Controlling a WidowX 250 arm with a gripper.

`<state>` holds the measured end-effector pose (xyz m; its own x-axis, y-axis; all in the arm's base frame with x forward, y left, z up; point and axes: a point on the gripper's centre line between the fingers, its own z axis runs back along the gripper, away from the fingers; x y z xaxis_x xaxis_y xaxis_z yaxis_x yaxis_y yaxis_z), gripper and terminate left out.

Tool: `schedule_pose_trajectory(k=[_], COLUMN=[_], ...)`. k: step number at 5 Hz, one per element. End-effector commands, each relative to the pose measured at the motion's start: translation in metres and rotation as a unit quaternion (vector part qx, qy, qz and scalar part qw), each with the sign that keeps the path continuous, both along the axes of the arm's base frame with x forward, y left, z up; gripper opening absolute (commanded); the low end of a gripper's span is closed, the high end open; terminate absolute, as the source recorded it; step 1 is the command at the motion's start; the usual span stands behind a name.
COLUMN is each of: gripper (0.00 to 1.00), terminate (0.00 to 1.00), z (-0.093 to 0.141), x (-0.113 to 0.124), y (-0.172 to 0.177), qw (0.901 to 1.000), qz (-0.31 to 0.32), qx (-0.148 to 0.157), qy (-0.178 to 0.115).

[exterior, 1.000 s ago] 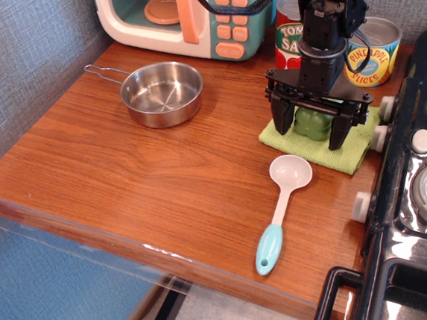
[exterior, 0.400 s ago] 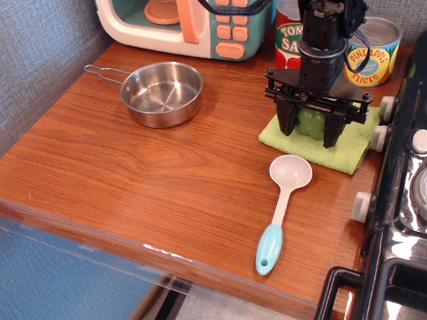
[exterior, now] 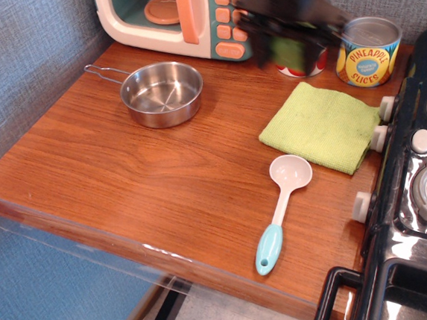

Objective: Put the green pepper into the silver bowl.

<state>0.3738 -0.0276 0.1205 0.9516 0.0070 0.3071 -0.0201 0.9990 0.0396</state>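
The gripper [exterior: 287,47] is blurred and stands high above the back edge of the worktop [exterior: 163,187], in front of the toy microwave [exterior: 186,16]. Its two dark fingers [exterior: 262,47] hang down and are clenched on the green pepper [exterior: 287,49], which shows as a blurred green patch between them, lifted off the worktop. The silver bowl [exterior: 162,94] sits near the back left corner of the worktop, with its wire handle pointing to the left edge, and nothing is inside it. The lime-green cloth [exterior: 321,126] lies flat near the right edge. A white spoon with a blue handle [exterior: 281,208] lies just in front of the cloth. A pineapple can [exterior: 369,50] stands at the back right corner, and a red can [exterior: 299,66] is partly hidden behind the gripper.
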Motion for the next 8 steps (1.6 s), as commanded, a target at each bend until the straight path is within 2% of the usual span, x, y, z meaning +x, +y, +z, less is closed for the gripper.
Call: schedule_pose_trajectory(k=[1,2,3,4,5,6,7,8], gripper=[0.00,0.00,0.00,1.00,1.00,1.00,1.00,1.00], terminate=[0.00,0.00,0.00,0.00,0.00,0.00,0.00,0.00], z=[-0.002,-0.022,-0.027,-0.033,-0.037,-0.033,-0.018,0.010], x=[-0.014,-0.019,-0.014,-0.008,-0.010,-0.013,-0.019,-0.042], y=[0.088,0.138,0.156,0.155,0.146,0.130,0.120,0.107], qw=[0.9942,0.9902,0.9892,0.9896,0.9913,0.9938,0.9955,0.9979], qz=[0.094,0.114,0.120,0.111,0.095,0.069,0.062,0.059], qx=[0.048,0.060,0.056,0.053,0.044,0.050,0.053,0.025], qy=[0.020,0.052,0.063,0.075,0.079,0.070,0.049,0.009])
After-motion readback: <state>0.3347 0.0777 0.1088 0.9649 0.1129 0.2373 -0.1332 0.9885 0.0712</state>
